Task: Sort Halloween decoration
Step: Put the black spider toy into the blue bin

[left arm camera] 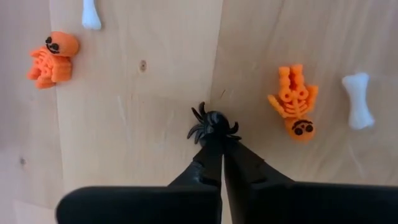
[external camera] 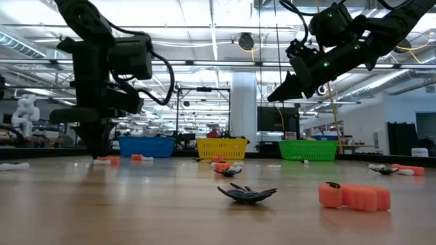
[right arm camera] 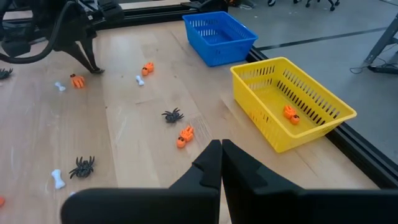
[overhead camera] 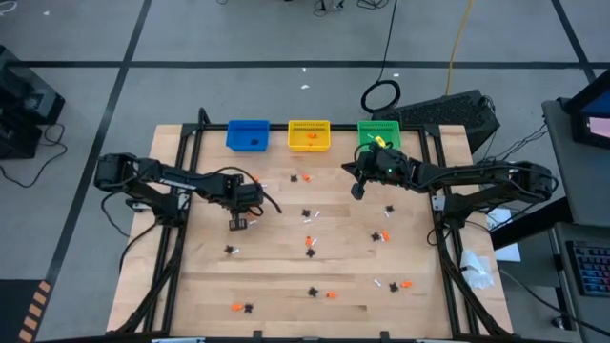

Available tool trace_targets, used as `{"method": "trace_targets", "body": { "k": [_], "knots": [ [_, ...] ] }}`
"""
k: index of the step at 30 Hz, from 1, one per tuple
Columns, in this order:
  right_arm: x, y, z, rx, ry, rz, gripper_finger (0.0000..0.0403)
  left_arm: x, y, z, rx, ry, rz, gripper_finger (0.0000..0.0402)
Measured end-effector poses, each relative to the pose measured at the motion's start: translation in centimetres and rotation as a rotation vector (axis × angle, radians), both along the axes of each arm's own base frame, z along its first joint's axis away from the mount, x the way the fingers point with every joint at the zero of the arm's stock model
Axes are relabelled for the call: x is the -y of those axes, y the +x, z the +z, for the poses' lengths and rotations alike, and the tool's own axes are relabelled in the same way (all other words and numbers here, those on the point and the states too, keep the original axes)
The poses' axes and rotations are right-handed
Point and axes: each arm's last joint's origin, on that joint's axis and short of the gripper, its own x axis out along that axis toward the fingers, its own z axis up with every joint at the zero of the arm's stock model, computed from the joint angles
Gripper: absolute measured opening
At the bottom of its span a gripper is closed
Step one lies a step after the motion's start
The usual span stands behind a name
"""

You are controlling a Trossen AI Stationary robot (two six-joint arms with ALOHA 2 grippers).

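Note:
Tiny black spiders, orange skeletons and white bones lie scattered over the wooden table [overhead camera: 286, 276], for instance a spider [overhead camera: 307, 214] and an orange piece [overhead camera: 377, 236]. My left gripper [overhead camera: 236, 224] points down at the table's left-middle, shut on a black spider [left arm camera: 213, 124]; an orange skeleton [left arm camera: 294, 102] and a white bone [left arm camera: 359, 99] lie close beside it. My right gripper [overhead camera: 357, 191] hangs raised in the air [external camera: 272, 97] in front of the green bin [overhead camera: 378, 131], shut with nothing between its fingers [right arm camera: 211, 162]. My left gripper pinches the black spider's body [left arm camera: 214, 127] between its two fingertips, coming from above and pointing down. The spider's legs [left arm camera: 198, 115] stick out past the tips. In the low view the fingertips [external camera: 102, 153] stand at table level, so the spider seems to rest on the wood.
Three bins stand in a row at the far edge: blue [overhead camera: 248, 134], yellow [overhead camera: 309, 135] holding an orange piece [right arm camera: 290, 112], and green. A black frame rail [overhead camera: 181, 191] runs along the table's sides. More trinkets lie near the near edge [overhead camera: 315, 292].

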Motion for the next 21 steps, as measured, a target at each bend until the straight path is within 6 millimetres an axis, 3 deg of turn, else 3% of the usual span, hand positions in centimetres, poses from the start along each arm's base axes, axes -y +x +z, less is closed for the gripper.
{"method": "trace_targets", "body": {
  "k": [4,12,16,21],
  "knots": [
    [0.0,0.0,0.0,-0.003,0.002,0.0,0.0,-0.3,0.6,1.7,0.095,0.026,0.01,0.0],
    [0.0,0.0,0.0,-0.001,0.008,-0.002,0.0,-2.2,-0.3,4.8,0.204,0.043,0.109,0.0001],
    [0.0,0.0,0.0,-0.001,0.008,-0.002,0.0,-4.5,-0.6,6.4,0.267,0.091,0.209,0.0001],
    [0.0,0.0,0.0,-0.001,0.008,-0.002,0.0,-8.8,-1.2,7.8,0.338,0.187,0.348,0.0]
  ]
}}
